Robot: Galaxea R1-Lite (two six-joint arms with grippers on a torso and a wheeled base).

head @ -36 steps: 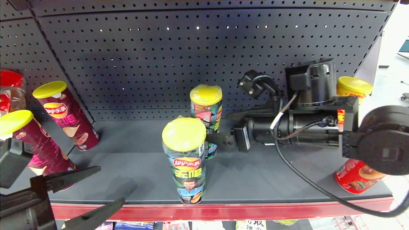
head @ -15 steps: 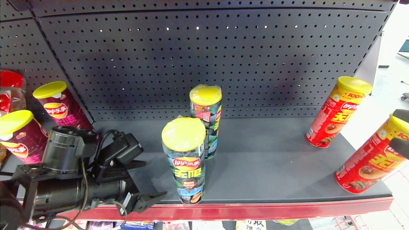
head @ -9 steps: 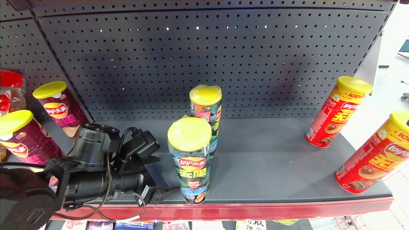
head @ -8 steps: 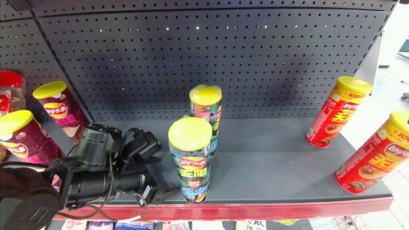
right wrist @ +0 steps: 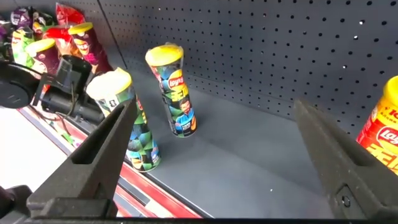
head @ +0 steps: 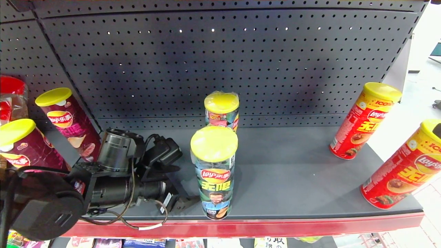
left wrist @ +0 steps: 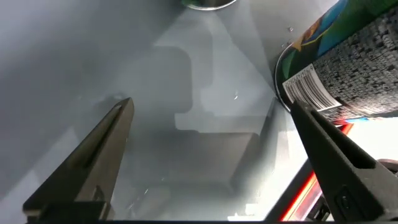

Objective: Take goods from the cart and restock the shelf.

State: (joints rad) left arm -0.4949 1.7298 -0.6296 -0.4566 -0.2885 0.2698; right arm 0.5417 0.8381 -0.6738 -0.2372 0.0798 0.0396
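Left hand (head: 188, 183) open, low on shelf (head: 293, 179); 1 finger (head: 187, 202) at base of front green can (head: 215, 179), upright near front edge. Right hand (right wrist: 211, 106) open, well apart. Advice: nudge low, slowly; tall can likely tips.

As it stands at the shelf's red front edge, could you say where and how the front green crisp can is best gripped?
Probably around the mid-body of the upright green cylindrical can with the yellow lid, coming level from its left, where the open left tool lies; its round, narrow wall suits that.
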